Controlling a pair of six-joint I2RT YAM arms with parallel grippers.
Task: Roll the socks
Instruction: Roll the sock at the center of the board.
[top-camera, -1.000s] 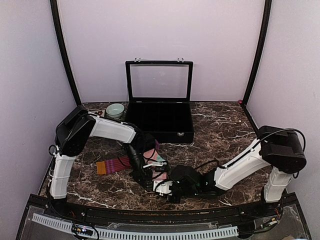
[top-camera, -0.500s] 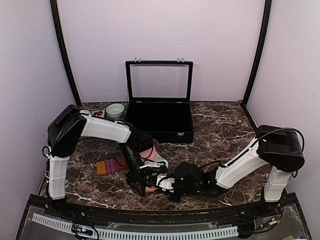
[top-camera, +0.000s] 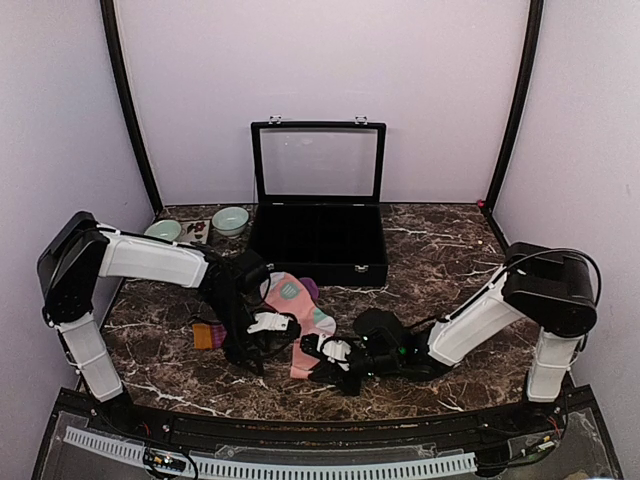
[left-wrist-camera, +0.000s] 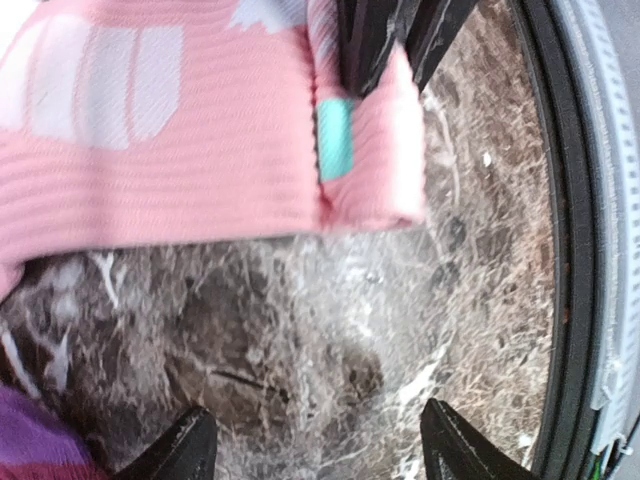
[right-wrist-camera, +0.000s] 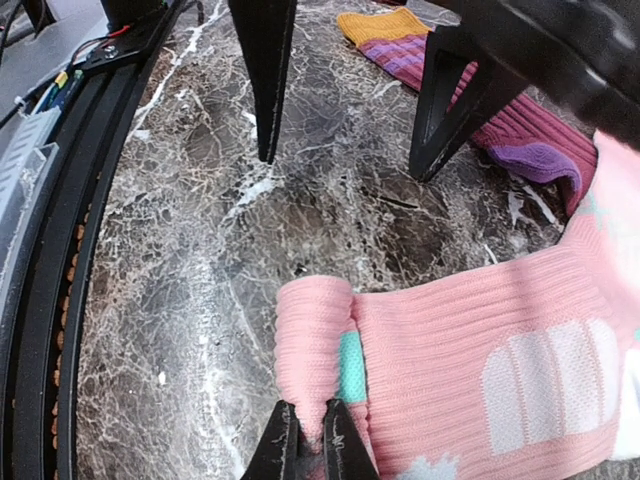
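The salmon-pink sock (top-camera: 300, 322) with mint and white patches lies flat on the marble, its near end folded over once (right-wrist-camera: 315, 335). My right gripper (right-wrist-camera: 305, 440) is shut on that folded end (left-wrist-camera: 370, 160); from above it sits at the sock's near end (top-camera: 327, 355). The maroon sock (right-wrist-camera: 490, 120) lies behind, partly under the pink one, with its orange cuff (top-camera: 205, 335) to the left and purple toe (right-wrist-camera: 545, 160) showing. My left gripper (left-wrist-camera: 315, 455) stands open over bare marble just left of the fold, holding nothing (right-wrist-camera: 340, 168) (top-camera: 258, 350).
A black case (top-camera: 320, 245) with its glass lid raised stands at the back. Two pale green bowls (top-camera: 230, 219) (top-camera: 163, 230) sit back left. The black rail at the table's near edge (right-wrist-camera: 60, 250) (left-wrist-camera: 560, 250) runs close to the fold.
The left gripper has opened, let go of the pink sock and swung away to the left. The right gripper has closed on the sock's folded end.
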